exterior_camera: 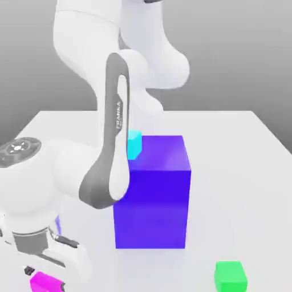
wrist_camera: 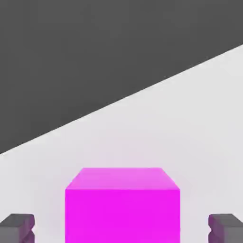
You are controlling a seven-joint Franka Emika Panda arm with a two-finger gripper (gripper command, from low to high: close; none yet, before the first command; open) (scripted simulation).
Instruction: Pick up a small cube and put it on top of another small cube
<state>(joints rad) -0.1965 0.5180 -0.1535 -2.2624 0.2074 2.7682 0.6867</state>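
Gripper [wrist_camera: 121, 228] spread, fingers either side of pink cube [exterior_camera: 45, 283], gaps showing. Cube at exterior view's lower left. Probably light, stiff; best pinched mid-height across opposite flat sides.

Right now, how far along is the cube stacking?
No small cube sits on another small one yet. In hand is the pickup: the claw is down at the pink cube, its fingers apart on either side with gaps, so no grip shows. Left to do: close, lift, and set it on another small cube, perhaps the green cube or the light blue cube.
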